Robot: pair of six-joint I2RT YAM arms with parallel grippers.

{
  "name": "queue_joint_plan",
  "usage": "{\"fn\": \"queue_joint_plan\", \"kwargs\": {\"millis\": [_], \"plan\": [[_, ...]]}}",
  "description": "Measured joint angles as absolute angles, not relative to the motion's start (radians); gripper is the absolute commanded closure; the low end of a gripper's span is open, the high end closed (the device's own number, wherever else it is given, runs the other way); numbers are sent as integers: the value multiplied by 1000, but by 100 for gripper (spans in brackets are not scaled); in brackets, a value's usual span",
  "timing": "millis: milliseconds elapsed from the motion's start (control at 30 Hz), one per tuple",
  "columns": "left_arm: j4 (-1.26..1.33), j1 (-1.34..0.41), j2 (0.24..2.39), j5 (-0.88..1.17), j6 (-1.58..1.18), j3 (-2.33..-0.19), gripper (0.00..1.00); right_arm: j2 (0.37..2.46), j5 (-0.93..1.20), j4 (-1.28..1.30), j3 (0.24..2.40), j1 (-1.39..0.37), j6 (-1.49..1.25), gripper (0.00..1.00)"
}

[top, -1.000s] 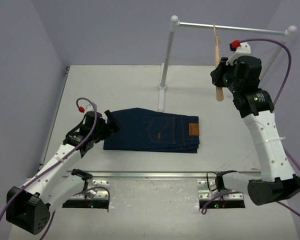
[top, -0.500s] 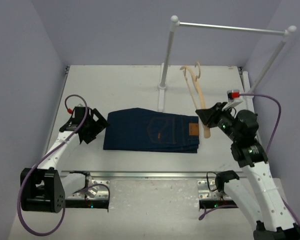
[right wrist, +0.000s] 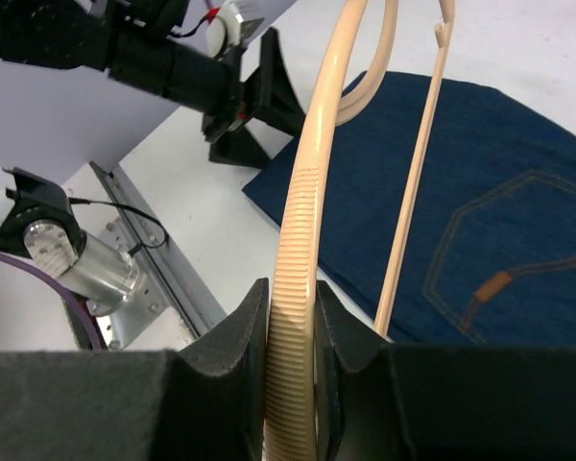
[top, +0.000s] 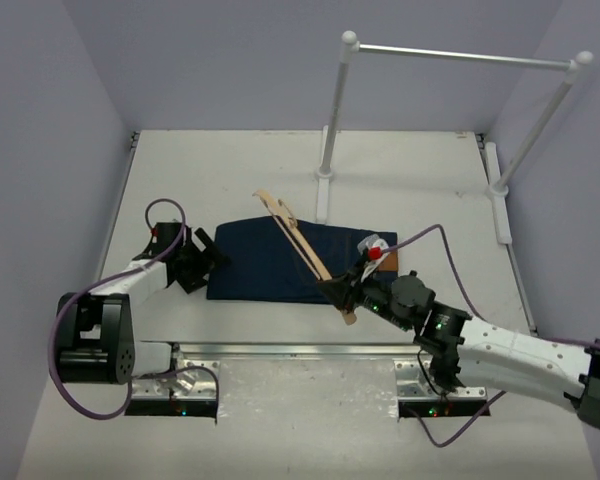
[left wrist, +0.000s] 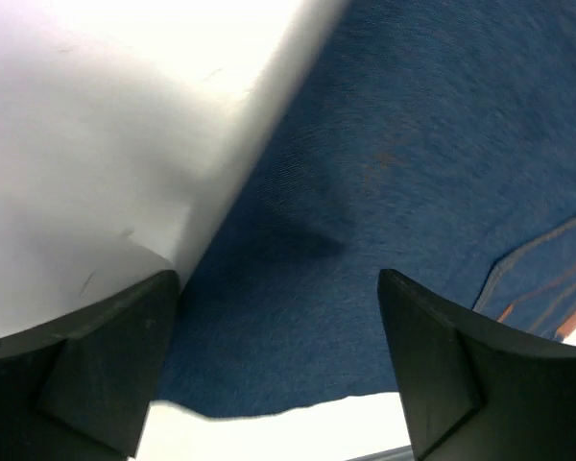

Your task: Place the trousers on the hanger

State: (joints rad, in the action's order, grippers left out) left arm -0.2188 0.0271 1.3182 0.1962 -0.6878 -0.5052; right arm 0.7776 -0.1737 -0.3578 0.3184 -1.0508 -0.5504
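My right end effector [right wrist: 293,317] is clenched on the ribbed shoulder of the hanger [top: 298,238], close to one tip. From that grip the hanger reaches away and to the left, slanting across the trousers [top: 255,268]. I cannot tell whether it touches the cloth or hangs just above it.

The trousers lie folded flat on the bench [top: 200,170], long axis running left to right, straight ahead of the right end effector and under the hanger. My left end effector [left wrist: 278,288] sits at their left short end, jaws spread wide. The denim edge lies between and just ahead of its fingers, with nothing pinched.

I judge the left is the nearer one for lifting cloth, and the hanger's bar has to meet that raised end. Beyond the trousers stands a post of the white rail [top: 460,53], just past their far edge and apart from both arms.
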Motion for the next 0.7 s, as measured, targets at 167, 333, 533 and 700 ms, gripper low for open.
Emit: {"fn": "queue_joint_plan", "kwargs": {"millis": [167,333,533,700], "plan": [[-81,31,1366,302,-663,-474,68,1077,-457,-585,312,-1253,-548,100],[-47,33,1381,342,-637,-444,86,1283,-693,-666,313,-1312,-648,100],[1,33,1377,393,-638,-401,100,1385,-868,-638,386,-1371,-768,100],[17,33,1314,437,-643,-352,100,1443,-902,-599,423,-1372,-906,100]]}}
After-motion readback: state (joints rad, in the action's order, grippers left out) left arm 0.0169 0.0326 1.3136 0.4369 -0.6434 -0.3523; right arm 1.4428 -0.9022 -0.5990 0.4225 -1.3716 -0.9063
